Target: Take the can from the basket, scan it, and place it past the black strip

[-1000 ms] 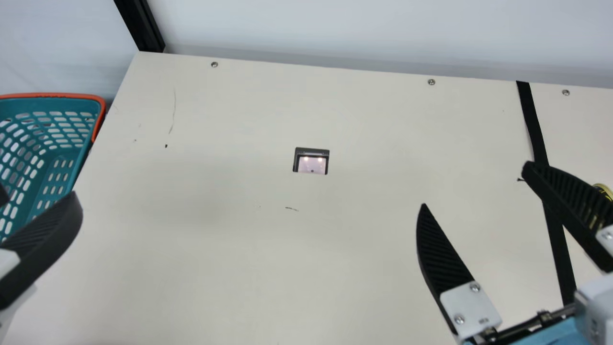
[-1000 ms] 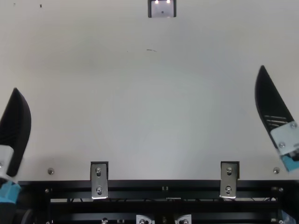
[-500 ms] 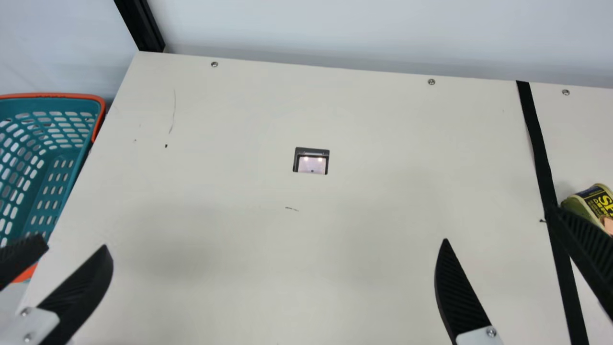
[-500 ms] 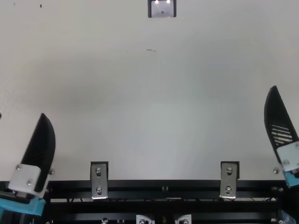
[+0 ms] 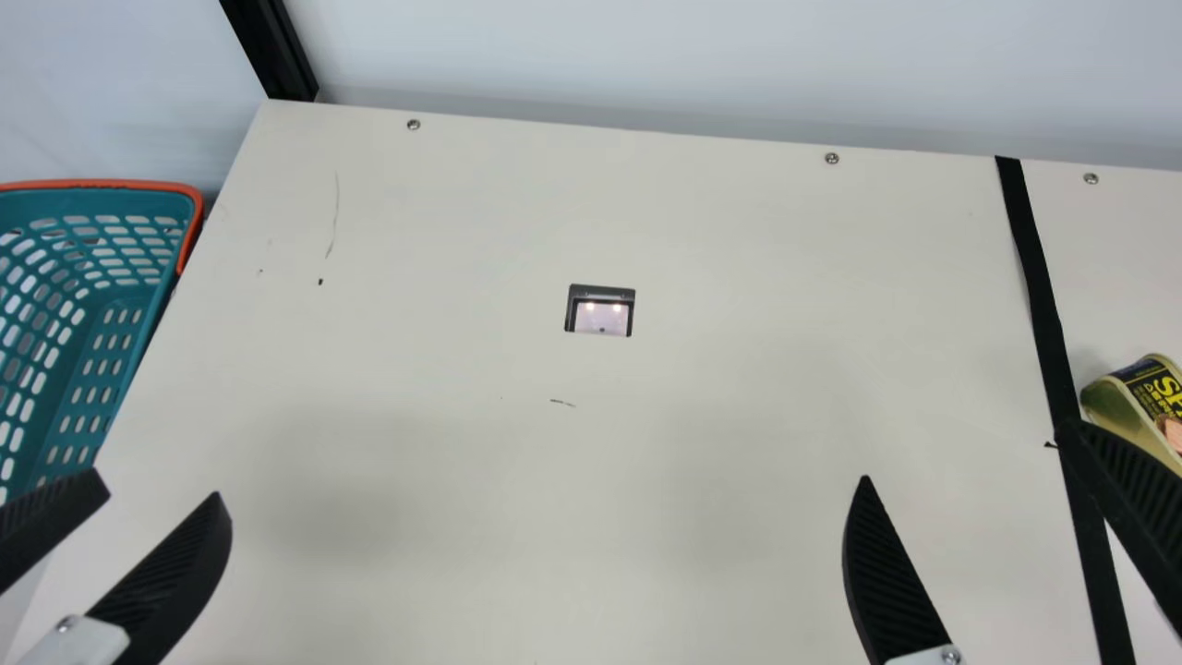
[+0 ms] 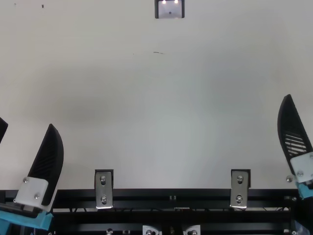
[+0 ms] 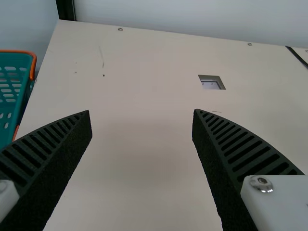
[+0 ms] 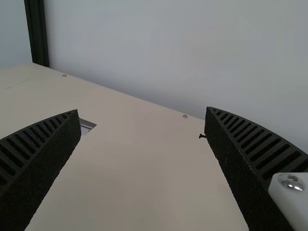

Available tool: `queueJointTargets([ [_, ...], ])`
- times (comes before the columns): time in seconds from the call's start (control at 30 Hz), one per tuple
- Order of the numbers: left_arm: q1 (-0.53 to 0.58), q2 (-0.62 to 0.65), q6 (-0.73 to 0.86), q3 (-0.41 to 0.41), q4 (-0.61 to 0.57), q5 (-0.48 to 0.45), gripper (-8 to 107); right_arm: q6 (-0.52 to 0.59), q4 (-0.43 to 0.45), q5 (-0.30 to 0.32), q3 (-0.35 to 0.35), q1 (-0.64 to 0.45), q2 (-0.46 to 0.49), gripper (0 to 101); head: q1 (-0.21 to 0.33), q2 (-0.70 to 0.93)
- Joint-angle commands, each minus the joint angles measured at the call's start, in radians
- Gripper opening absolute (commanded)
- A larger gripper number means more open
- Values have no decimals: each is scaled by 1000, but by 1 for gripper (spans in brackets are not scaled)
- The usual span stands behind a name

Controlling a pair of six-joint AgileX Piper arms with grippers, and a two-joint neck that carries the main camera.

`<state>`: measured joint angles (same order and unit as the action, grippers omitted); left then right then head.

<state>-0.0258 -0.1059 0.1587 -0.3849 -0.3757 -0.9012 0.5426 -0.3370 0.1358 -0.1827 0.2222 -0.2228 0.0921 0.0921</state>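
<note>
Past the black strip (image 5: 1039,296), in from the table's (image 5: 462,231) far edge, sits the food can (image 5: 1140,397).
Left gripper (image 5: 159,488) and right gripper (image 5: 966,452) gape empty; best back the right one off slowly, without nudging the can.

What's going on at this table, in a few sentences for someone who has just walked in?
A two-armed robot is at the cream table, handling nothing just now. Its left gripper and right gripper are both open with nothing between their fingers. The can sits past the black strip, on the side away from the basket and the lit scanner, so the placing looks done. Whether it was scanned, these pictures can't settle.
</note>
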Motion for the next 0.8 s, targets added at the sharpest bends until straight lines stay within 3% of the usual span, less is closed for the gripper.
queueJointTargets([
  [0.0,7,-12,38,7,22,29,90,0,0,0,0,0,0,101,9,10],
  [0.43,99,-46,292,79,63,558,90,0,0,1,0,0,0,101,9,10],
  [0.6,127,-41,304,155,61,669,90,0,0,1,0,0,0,101,9,10],
  [0.77,132,-11,266,229,70,710,90,0,0,1,0,0,0,101,9,10],
])
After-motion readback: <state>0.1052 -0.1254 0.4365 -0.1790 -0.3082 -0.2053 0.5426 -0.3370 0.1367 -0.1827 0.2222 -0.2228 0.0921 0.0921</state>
